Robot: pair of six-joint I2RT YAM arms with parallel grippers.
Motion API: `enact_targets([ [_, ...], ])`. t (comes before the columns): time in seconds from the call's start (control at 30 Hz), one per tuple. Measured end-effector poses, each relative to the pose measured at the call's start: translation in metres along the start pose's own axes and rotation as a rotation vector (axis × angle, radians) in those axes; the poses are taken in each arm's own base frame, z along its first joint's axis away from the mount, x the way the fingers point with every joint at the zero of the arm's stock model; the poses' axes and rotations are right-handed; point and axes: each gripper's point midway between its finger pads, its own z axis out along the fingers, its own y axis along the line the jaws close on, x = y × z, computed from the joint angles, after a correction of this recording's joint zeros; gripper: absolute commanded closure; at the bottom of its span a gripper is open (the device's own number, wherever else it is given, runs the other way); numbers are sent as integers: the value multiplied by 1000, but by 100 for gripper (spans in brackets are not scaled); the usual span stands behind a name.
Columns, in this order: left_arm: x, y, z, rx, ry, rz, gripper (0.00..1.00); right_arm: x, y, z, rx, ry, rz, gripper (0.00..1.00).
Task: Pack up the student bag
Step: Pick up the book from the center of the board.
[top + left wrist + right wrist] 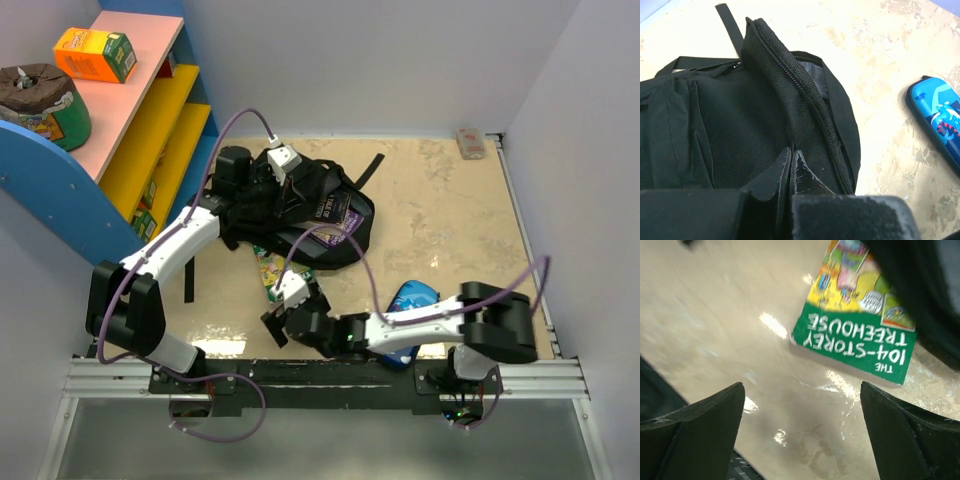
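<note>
The bag (730,130) lies flat on the table (450,210), left of the middle and towards the far edge. It is a slumped black heap. From the top view its long axis runs on a slant, from the far left down to the near right, and its rounded end points at the near right. One strap trails off towards the far edge, and another hangs down on the left side towards the near edge. In the left wrist view a ridge of mesh with a zip (800,85) along it stands up from the body of the bag and runs away from the camera.

The left gripper (791,162) is held high above the table. Its two fingers are pressed together with no gap, and their tips pinch the black fabric just beside the zip.

The right gripper (801,390) is spread wide and holds nothing. It hangs over bare table near the near edge, with nothing between its fingers.

Just beyond it lies a book (860,340) with a green band, its far end under the edge of the bag. A blue pencil case (410,300) lies near the near edge, well apart from the bag.
</note>
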Motion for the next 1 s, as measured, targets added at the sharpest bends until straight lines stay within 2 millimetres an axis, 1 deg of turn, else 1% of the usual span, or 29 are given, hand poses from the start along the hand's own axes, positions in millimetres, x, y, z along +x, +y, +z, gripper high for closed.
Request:
enact_targets([
  [0.1, 1, 0, 0, 0, 4, -5, 100, 34, 2, 18, 61, 51, -175, 1],
  [0.17, 3, -1, 0, 1, 10, -9, 100, 44, -1, 30, 95, 67, -258, 1],
  [0.2, 4, -1, -1, 1, 13, -10, 100, 46, -2, 34, 108, 66, -285, 1],
  [0.27, 5, -1, -1, 2, 18, -13, 100, 44, -4, 42, 129, 51, -324, 1],
  [0.33, 6, -2, -1, 4, 22, -14, 100, 36, -3, 48, 142, 26, -345, 1],
  [0.47, 7, -3, -1, 9, 27, -16, 100, 20, -1, 59, 153, -19, -342, 1],
  [0.53, 7, -3, -1, 12, 26, -16, 100, 17, -6, 65, 160, -27, -330, 2],
  [0.6, 7, -4, -1, 14, 26, -16, 100, 17, -14, 71, 156, -17, -316, 1],
  [0.67, 7, -4, -1, 18, 25, -16, 100, 17, -27, 78, 158, -10, -292, 1],
  [0.7, 7, -5, -1, 19, 25, -15, 100, 20, -29, 80, 142, -3, -282, 1],
  [0.9, 7, -5, -1, 23, 25, -13, 100, 26, -23, 83, 75, 20, -290, 1],
  [1.0, 7, -5, -1, 24, 26, -13, 100, 33, -22, 82, 55, 38, -302, 1],
])
